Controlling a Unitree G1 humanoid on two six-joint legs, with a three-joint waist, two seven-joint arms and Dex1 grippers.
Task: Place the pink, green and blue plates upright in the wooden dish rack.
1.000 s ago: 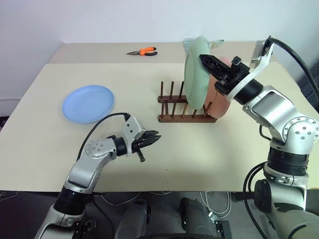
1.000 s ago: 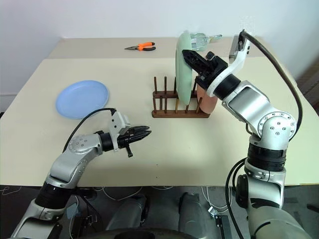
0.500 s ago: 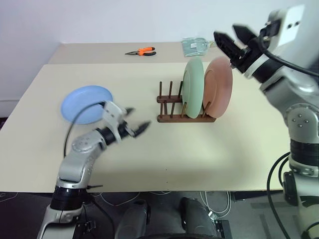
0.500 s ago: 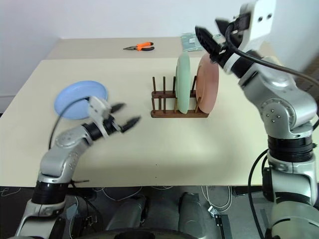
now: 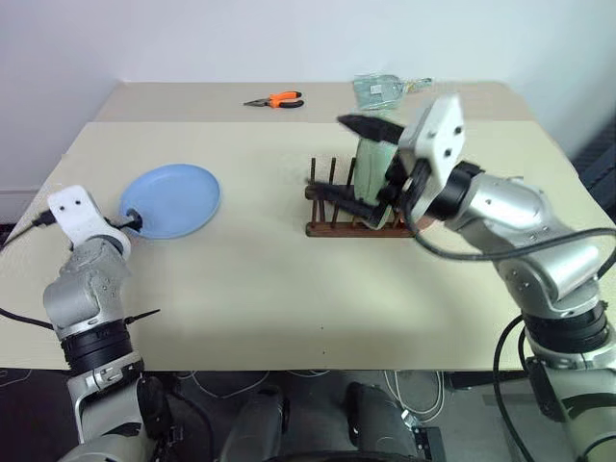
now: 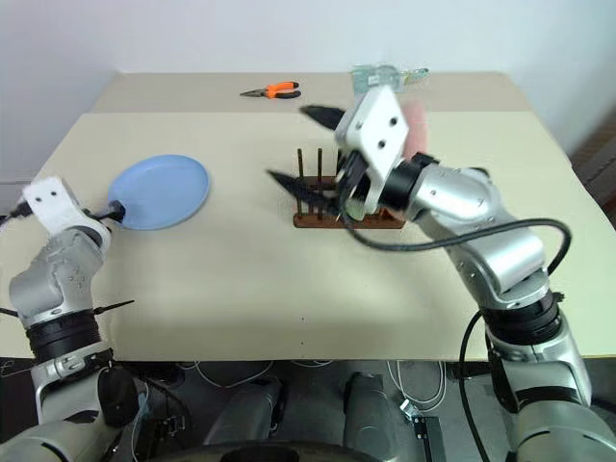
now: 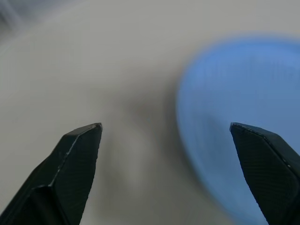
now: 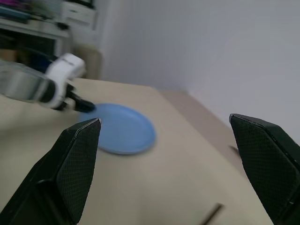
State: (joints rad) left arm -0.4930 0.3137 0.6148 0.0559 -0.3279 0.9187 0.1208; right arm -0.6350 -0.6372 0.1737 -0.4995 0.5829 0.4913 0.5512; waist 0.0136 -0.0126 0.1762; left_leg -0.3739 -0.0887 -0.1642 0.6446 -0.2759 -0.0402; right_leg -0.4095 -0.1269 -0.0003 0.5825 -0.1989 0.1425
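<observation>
The blue plate (image 5: 171,199) lies flat on the table (image 5: 269,289) at about nine o'clock from the wooden dish rack (image 5: 332,207), well apart from it and the last plate not yet racked. The left gripper (image 7: 171,154), fingers spread wide and empty, sits at the plate's seven o'clock edge, apparently lined up to take its rim. In the rack's three o'clock end the green plate (image 5: 371,154) stands upright with the pink plate (image 6: 416,120) at three o'clock of it, while the right gripper (image 6: 306,146) hangs over the rack, fingers splayed, holding nothing, probably because its plates are already set.
</observation>
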